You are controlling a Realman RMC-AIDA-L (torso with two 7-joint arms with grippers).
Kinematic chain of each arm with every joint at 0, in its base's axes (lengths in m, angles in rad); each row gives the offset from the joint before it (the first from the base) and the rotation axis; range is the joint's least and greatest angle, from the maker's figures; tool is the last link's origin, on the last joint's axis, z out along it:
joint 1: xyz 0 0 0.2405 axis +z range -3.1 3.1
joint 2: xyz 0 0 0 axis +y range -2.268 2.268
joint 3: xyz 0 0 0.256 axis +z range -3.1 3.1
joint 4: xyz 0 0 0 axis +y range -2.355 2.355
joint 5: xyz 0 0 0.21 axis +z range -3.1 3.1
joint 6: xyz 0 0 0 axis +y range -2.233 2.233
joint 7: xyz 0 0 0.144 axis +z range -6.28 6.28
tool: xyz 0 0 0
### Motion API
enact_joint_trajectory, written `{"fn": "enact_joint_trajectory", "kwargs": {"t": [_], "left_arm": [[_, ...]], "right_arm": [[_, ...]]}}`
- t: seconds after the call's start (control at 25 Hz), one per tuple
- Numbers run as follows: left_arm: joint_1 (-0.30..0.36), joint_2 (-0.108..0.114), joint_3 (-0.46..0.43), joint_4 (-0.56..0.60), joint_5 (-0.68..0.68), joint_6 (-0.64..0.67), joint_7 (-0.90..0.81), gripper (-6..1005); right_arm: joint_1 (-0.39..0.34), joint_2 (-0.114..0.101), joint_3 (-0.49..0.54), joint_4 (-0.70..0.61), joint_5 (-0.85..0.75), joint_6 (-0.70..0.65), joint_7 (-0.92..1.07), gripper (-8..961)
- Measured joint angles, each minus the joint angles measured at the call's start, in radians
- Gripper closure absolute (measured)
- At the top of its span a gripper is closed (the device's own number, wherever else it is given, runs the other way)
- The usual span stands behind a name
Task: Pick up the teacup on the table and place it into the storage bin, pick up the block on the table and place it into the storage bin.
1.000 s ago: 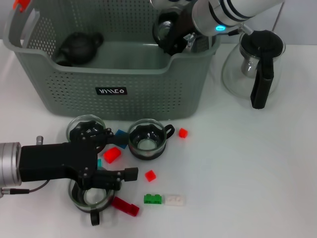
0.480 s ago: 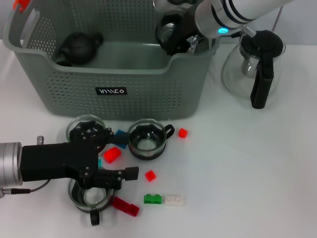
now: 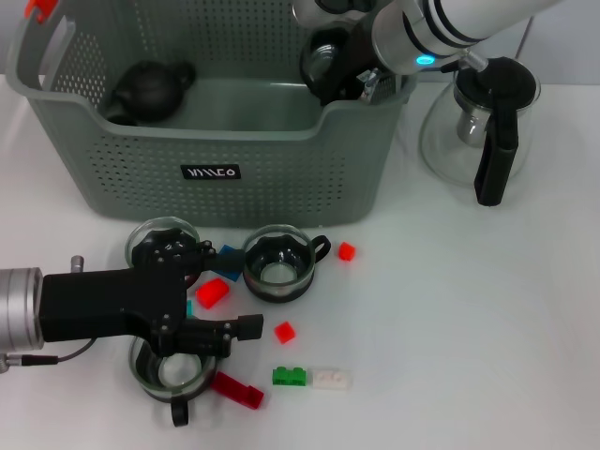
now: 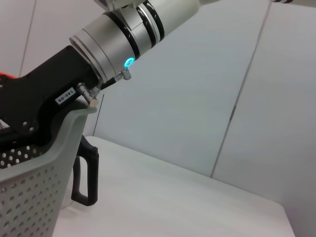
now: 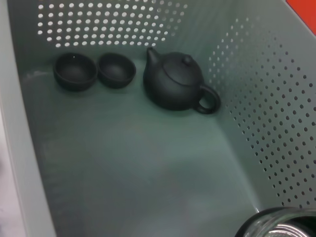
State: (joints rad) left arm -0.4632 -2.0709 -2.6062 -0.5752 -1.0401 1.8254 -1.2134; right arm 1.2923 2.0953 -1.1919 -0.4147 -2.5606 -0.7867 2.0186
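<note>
Teacup [image 3: 323, 58] of clear glass hangs in the right end effector [image 3: 339, 75] over the right end of the storage bin [image 3: 216, 141], just inside its right wall, its mouth tilted toward the camera; the fingers are closed on it; its rim shows at the corner of the right wrist view; the bin stands at the far left of the tabletop [image 3: 469, 309], its long axis running left to right, label side facing the front edge; inside it a black teapot [image 5: 177, 84] sits at the left end, spout toward two small black cups [image 5: 94, 71], handle toward the perforated wall; left end effector [image 3: 211, 328] lies low near the front left corner of the tabletop, fingers spread in the air above a second glass cup [image 3: 173, 370], its handle pointing to the front edge; two more glass cups [image 3: 277, 265] stand just before the bin; red block [image 3: 212, 292], green block [image 3: 290, 376] and white block [image 3: 330, 378] lie scattered among them; a glass carafe [image 3: 483, 122] stands right of the bin, its black handle toward the front edge.
</note>
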Motion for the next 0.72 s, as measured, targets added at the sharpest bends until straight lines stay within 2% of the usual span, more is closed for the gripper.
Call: {"fn": "enact_joint_trajectory", "kwargs": {"t": [0.72], "left_arm": [[-0.002,0.0,0.0,0.0,0.0,-0.002,0.0,93]], "right_arm": [[-0.003,0.0,0.0,-0.006,-0.001,-0.008,0.005,896]]}}
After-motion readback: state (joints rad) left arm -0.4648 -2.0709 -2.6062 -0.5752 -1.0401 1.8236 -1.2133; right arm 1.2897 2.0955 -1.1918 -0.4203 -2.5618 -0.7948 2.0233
